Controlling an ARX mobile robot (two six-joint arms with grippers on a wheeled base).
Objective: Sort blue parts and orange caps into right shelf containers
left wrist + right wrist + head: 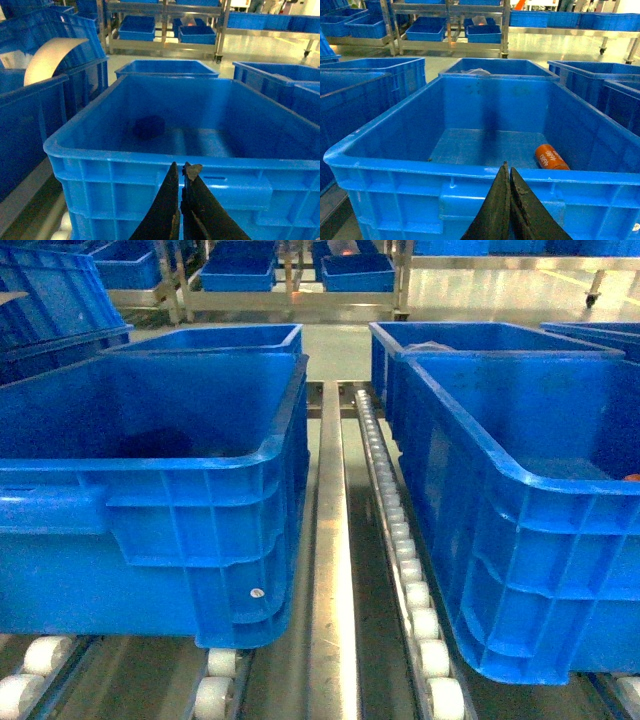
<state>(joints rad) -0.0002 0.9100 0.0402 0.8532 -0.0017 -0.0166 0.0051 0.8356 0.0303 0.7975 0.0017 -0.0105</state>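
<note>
Left hand (181, 200): seen only in the left wrist view, at 6 o'clock of the frame; its two dark fingers lie pressed together with nothing between them, just outside the near wall of the left crate (150, 165).
Right hand (508, 205): likewise pressed together and empty, at 6 o'clock of the right wrist view, just outside the near rim of the right crate (445, 175).
Left crate contents: one dark blue part (148, 126) on the floor, toward 10 o'clock from the hand, well apart from it.
Right crate contents: an orange cylinder with white print (551, 157) lying on its side on the floor, at about 1 o'clock from the hand, close to the right wall.
Roller rail (400, 540): runs between the two crates in the head view; both crates sit on such rollers.
Risk, crate shift: my judgement is that a hand coming in low could strike the thick rim, and on rollers the crate would slide away.
Risk, missed grasp: with fingers pressed together, either hand must spread before it goes down, or it will only push the piece about.
Risk, orange cylinder: it looks round and would likely roll against the wall if nudged.
Risk, blue part: dark against blue plastic, so easily misjudged.
Risk, wrong bin: many alike crates stand around, so sorting could go astray.
</note>
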